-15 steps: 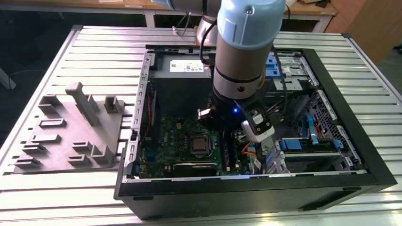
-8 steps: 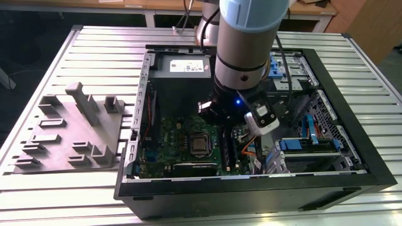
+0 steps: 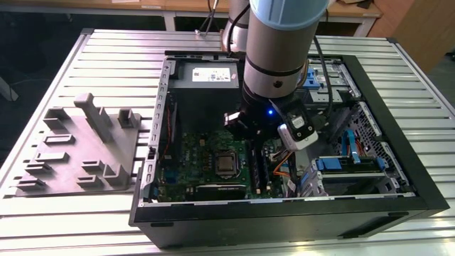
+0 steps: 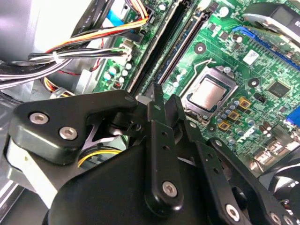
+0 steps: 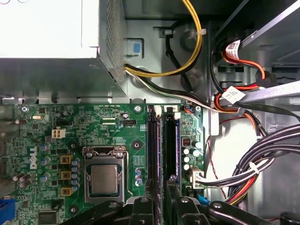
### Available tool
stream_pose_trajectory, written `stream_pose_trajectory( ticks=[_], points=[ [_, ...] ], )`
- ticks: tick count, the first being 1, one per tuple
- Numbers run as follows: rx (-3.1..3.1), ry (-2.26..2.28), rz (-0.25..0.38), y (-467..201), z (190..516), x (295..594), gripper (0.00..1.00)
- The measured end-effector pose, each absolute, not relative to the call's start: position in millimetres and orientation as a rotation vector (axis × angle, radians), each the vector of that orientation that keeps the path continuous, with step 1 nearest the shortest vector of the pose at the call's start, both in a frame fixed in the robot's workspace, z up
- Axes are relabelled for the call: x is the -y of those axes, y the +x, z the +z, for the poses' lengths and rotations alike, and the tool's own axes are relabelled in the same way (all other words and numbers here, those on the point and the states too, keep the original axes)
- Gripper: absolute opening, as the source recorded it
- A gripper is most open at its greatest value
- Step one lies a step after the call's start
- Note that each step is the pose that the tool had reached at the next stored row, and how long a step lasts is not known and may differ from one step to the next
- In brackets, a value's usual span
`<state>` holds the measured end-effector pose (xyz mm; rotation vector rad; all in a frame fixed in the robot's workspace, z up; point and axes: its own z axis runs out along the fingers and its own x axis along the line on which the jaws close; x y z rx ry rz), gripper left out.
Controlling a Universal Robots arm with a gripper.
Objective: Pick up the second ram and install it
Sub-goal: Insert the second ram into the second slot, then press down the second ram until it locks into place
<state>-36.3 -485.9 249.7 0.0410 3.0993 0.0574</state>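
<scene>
My gripper (image 4: 165, 96) is low inside the open computer case, over the memory slots on the green motherboard (image 5: 117, 136). Its two black fingers (image 4: 154, 117) stand a little apart, and I see nothing clamped between them. Two long dark sticks stand side by side in the slots beside the processor socket (image 5: 104, 180). The one on the cable side, with a bluish edge, looks like the second ram (image 5: 170, 145) (image 4: 165, 44) (image 3: 257, 170). My fingertips hide part of it, so I cannot tell whether they touch it.
Bundles of black, red, orange and yellow cables (image 5: 253, 164) run right beside the slots. The power supply (image 3: 206, 74) sits at the case's far end and drive bays (image 3: 348, 160) on the exterior view's right. A grey parts fixture (image 3: 85, 144) lies on the table.
</scene>
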Motion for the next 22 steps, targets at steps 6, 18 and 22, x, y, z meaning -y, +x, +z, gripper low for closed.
stream_pose_trajectory(
  ticks=[6, 18, 22],
  points=[
    [-3.099, 0.041, 0.057, -36.3, 249.7, 485.9, 0.1],
    [-3.099, 0.041, 0.057, -36.3, 249.7, 485.3, 0.1],
    [-3.099, 0.041, 0.057, -36.3, 249.6, 482.2, 0.1]
  ],
)
